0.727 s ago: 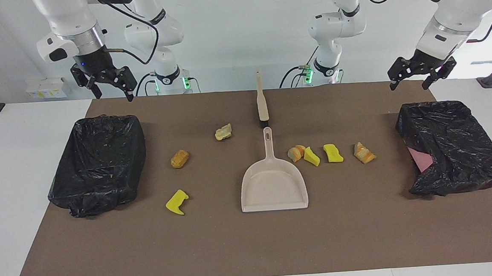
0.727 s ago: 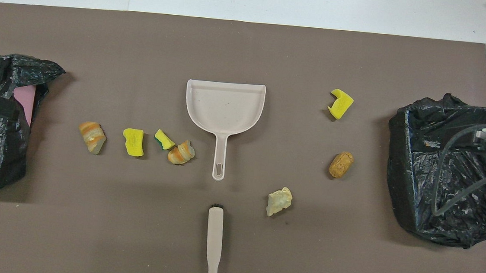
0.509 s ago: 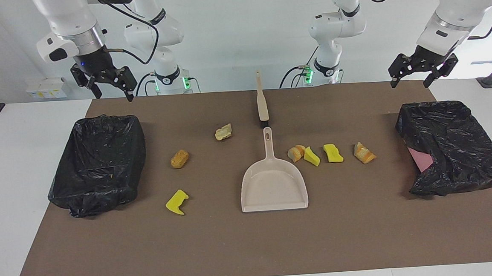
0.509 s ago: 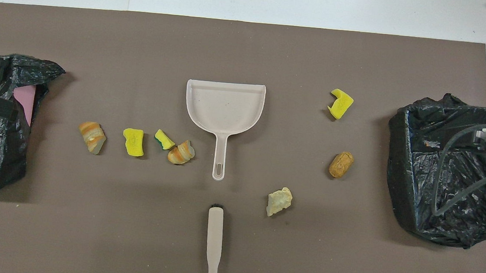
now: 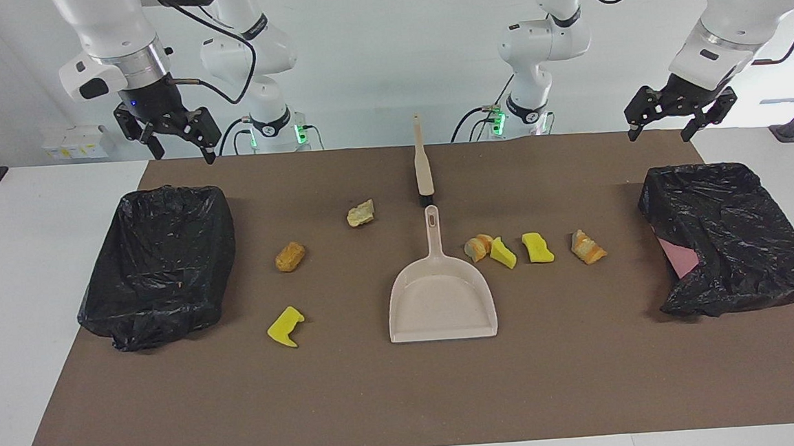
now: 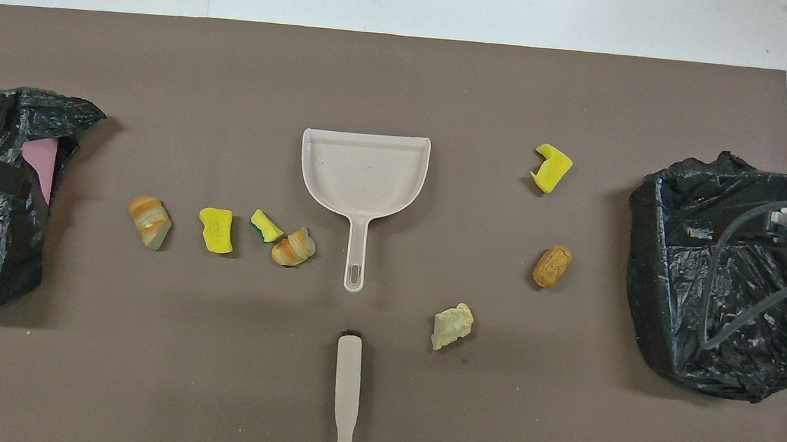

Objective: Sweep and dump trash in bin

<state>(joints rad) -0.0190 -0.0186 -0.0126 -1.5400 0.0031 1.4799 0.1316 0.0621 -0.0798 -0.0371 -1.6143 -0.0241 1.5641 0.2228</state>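
- Trash lies loose on the brown mat: seven scraps, none in the dustpan and none visibly in either bin, so the sweeping looks not yet begun.
- Four scraps sit in a row beside the dustpan's handle, toward the left arm's end of the table: an orange-striped lump touching a yellow wedge, then a yellow chunk, then another striped lump.
- Three more lie apart toward the right arm's end: a pale crumbly piece nearest the robots, a tan lump, and a yellow chunk farthest out.
- Dustpan rests flat and empty at mid-table; the brush lies untouched just beside its handle tip, nearer the robots.
- Black-lined bins stand at both ends: one by the right arm, one by the left arm.
- Left gripper hangs spread wide and empty in the air, near the mat's corner by its bin.
- Right gripper likewise hangs agape, holding nothing, above the mat edge by its bin.
- Everything is left: take up the tools, sweep, dump.
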